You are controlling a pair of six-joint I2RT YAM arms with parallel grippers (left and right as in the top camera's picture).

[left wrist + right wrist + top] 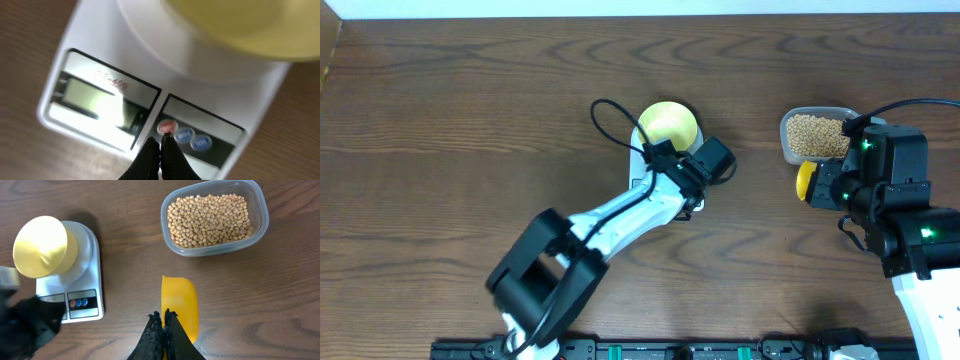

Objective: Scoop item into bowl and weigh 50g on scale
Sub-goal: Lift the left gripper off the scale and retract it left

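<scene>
While bowl (40,246) tops scale (95,275), left pincer (161,145) at red button (167,127)

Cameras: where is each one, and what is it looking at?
Overhead: above the table, looking straight down at the left arm, right arm, bowl and bean tub.
Left wrist: on the left arm, looking down at the scale; the shut left fingers show.
Right wrist: on the right arm, looking down at the scoop, bean tub and scale; the shut right fingers show.
Shared: all three see the bowl.
</scene>
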